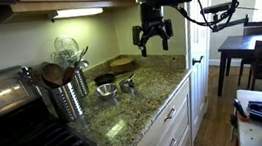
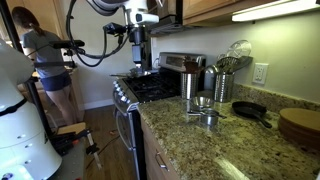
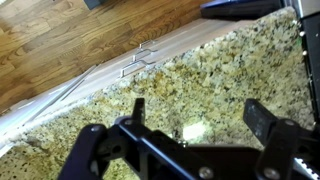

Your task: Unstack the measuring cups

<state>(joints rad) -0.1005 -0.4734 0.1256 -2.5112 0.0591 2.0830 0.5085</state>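
Gripper (image 1: 155, 46): hangs high above the granite counter (image 1: 162, 79), touches nothing, holds nothing. Fingers (image 3: 135, 118) in the wrist view: spread wide apart, only bare speckled stone between them. Left to right in an exterior view: perforated steel utensil holder (image 1: 70, 94), packed with wooden spoons (image 1: 52, 73) and a wire whisk (image 1: 67, 46); dark pan (image 1: 105, 80), contents not discernible; measuring cups (image 1: 127, 84), shiny, on the counter just beside the pan, below and left of the gripper, well apart from it. Stacked or separate: cannot tell.
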